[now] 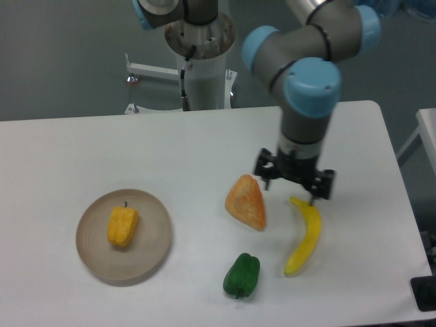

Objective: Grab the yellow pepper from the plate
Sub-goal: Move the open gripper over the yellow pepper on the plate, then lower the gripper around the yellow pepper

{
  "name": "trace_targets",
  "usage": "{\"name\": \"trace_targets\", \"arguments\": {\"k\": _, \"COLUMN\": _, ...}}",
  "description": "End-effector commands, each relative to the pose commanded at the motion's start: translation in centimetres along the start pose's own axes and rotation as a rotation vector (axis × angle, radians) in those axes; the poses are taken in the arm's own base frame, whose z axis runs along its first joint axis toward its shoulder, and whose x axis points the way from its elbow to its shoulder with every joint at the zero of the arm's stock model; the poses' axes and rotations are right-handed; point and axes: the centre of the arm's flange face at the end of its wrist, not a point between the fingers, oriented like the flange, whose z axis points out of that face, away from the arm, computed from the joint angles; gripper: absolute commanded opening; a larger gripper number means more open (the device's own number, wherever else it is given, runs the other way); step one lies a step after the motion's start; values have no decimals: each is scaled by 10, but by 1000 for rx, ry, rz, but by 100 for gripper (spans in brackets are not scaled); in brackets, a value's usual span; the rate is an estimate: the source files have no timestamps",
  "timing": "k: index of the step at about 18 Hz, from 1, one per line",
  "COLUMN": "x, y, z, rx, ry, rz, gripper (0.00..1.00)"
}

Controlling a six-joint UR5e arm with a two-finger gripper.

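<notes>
White bench (102, 150) before grey wall. Yellow pepper (122, 226) on the plate (157, 235), left. Gripper (294, 190) between orange piece (246, 201) and banana (304, 235), fingers (266, 182) apart, empty.

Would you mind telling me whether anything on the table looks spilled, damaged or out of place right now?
Nothing stands out. The yellow pepper lies whole on the plate, and the orange piece, banana and green pepper rest apart on the table. The gripper hangs open above the orange piece and banana, holding nothing.
</notes>
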Motion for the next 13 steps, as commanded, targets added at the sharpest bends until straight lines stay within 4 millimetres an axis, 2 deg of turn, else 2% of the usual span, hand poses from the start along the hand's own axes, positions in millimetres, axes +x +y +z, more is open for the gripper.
{"name": "trace_targets", "arguments": {"k": 1, "x": 27, "y": -6, "z": 3, "rx": 9, "ry": 32, "rz": -77, "gripper": 100}}
{"name": "trace_targets", "arguments": {"k": 3, "x": 57, "y": -13, "z": 9, "rx": 27, "ry": 96, "rz": -192, "gripper": 100}}
{"name": "trace_targets", "arguments": {"k": 5, "x": 83, "y": -21, "z": 6, "rx": 54, "ry": 122, "rz": -288, "gripper": 100}}
{"name": "trace_targets", "arguments": {"k": 6, "x": 107, "y": -31, "z": 13, "rx": 59, "ry": 126, "rz": -296, "gripper": 100}}
{"name": "trace_targets", "arguments": {"k": 9, "x": 155, "y": -44, "z": 34, "rx": 120, "ry": 113, "rz": -269, "gripper": 100}}
{"name": "trace_targets", "arguments": {"k": 11, "x": 185, "y": -47, "z": 53, "rx": 139, "ry": 104, "rz": -225, "gripper": 100}}
{"name": "trace_targets", "arguments": {"k": 13, "x": 207, "y": -52, "z": 65, "rx": 152, "ry": 102, "rz": -171, "gripper": 100}}
